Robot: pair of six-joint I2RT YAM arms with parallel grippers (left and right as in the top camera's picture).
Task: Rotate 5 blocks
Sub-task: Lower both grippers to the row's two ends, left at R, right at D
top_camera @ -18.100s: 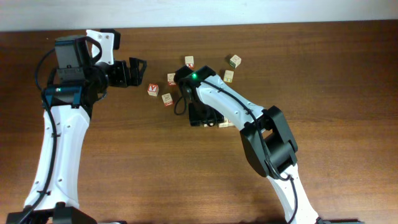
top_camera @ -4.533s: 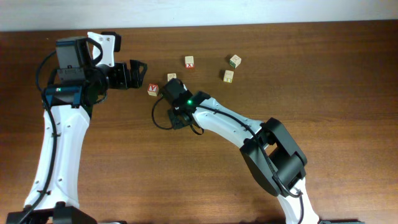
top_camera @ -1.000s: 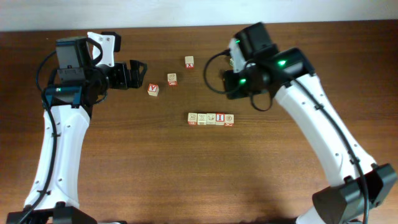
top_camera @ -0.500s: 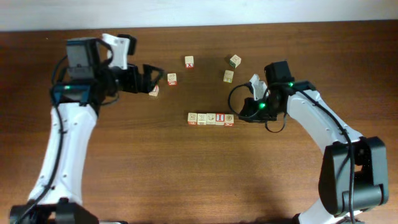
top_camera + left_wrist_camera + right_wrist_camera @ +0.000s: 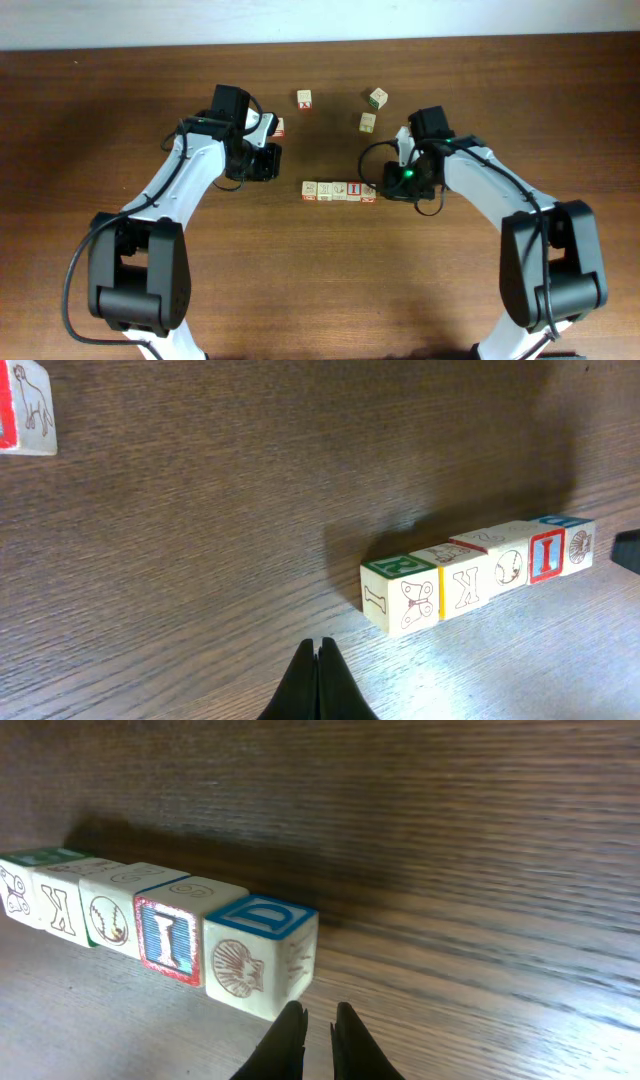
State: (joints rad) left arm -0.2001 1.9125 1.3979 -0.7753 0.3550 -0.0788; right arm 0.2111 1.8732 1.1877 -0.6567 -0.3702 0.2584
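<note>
- Light-wood alphabet blocks (image 5: 340, 190), five in one straight row with sides touching, on the dark wooden table (image 5: 300, 290) between the two arms.
- From the left wrist view, in order: a green "R" top over a butterfly face at the near end, a "K", a round drawing, the red-framed "I" block (image 5: 546, 555), a shell last.
- Left gripper (image 5: 318, 660): fingertips pressed tight together, nothing held; low over the table, just short of the row's "R" end and clear of it.
- Right gripper (image 5: 317, 1020): all but closed, only a slim slit between the tips, nothing in it; low and just beside the blue "D" block (image 5: 258, 955) at the opposite end. Cannot tell whether touching.
- Behind the row, well apart from it: a red "X" cube (image 5: 304, 98), a green-faced cube (image 5: 377, 97), a paler cube (image 5: 367, 122).
- One more cube (image 5: 278, 127), half hidden beside the left arm.
</note>
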